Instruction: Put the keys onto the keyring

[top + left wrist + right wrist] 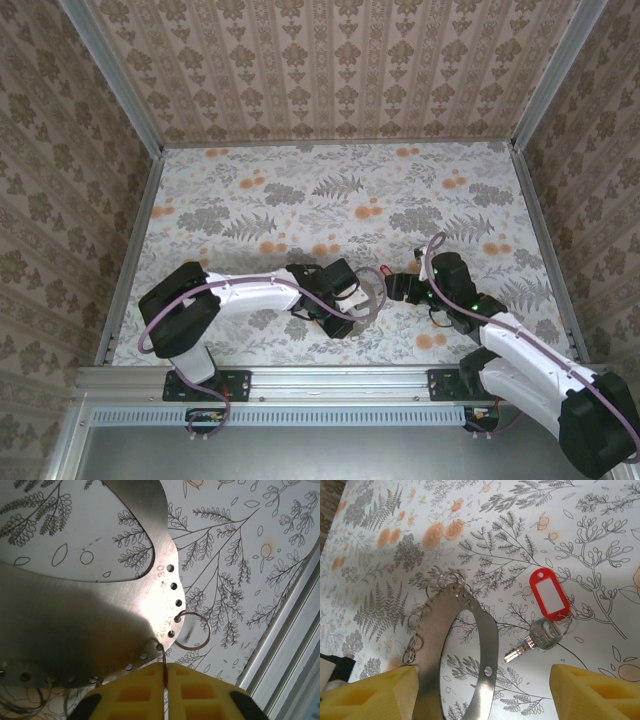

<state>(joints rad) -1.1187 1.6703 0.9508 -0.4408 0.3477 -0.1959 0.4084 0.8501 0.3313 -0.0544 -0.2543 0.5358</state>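
The keyring [489, 635] is a flat silvery metal hoop with a row of holes, and several small wire rings [415, 642] hang from its rim. It lies on the flowered table between the two arms [378, 292]. My left gripper [165, 672] is shut, its yellow fingers [135, 692] pinching one thin wire ring that hangs from a hole in the hoop [155, 555]. Another small ring [209, 630] hangs free beside it. The keys [540, 637], one silvery key joined to a red tag [549, 591], lie flat on the table just right of the hoop. My right gripper [482, 680] hovers open above both, holding nothing.
The table's metal front rail [295, 630] runs close to the left gripper on its right. Patterned walls [330, 60] enclose the table on three sides. The two wrists [340, 290] [445, 285] stand close together near the table's front middle.
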